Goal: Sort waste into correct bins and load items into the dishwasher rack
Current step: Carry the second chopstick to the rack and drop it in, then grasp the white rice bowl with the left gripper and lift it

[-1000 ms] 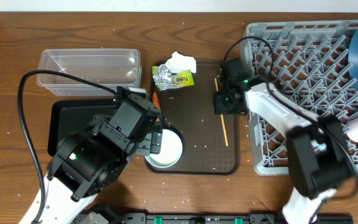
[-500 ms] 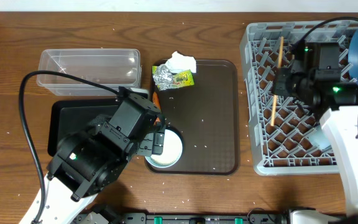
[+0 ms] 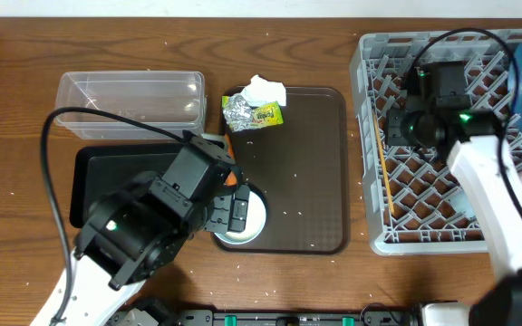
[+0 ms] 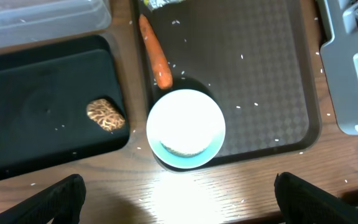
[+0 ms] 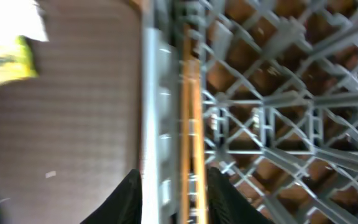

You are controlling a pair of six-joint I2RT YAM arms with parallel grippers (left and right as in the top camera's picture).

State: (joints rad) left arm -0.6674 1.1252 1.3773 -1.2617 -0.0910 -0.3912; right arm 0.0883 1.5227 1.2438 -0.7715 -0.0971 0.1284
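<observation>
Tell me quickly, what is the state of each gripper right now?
Left gripper: open, holding nothing.
Right gripper: partly open, though whether it is moving cannot be told; the wooden chopsticks lie between its fingers, but the view is blurred.

2 robot arms are showing black housings and white shells.

The left arm (image 3: pixel 130 231) is wearing a boxy black wrist block over rounded black joint casings, with 1 small green light glowing on the casing and a smooth white link running below; a thin black cable (image 3: pixel 47 145) is arching off it. The right arm (image 3: pixel 478 177) is showing a square black wrist block with 1 green light glowing beside it, then a long white shell; a second black cable (image 3: pixel 465 33) is looping above it. In each wrist view 2 dark, blunt fingers are edging the bottom: the left fingers (image 4: pixel 58 199) matte black, the right fingers (image 5: pixel 126 199) blurring.
</observation>
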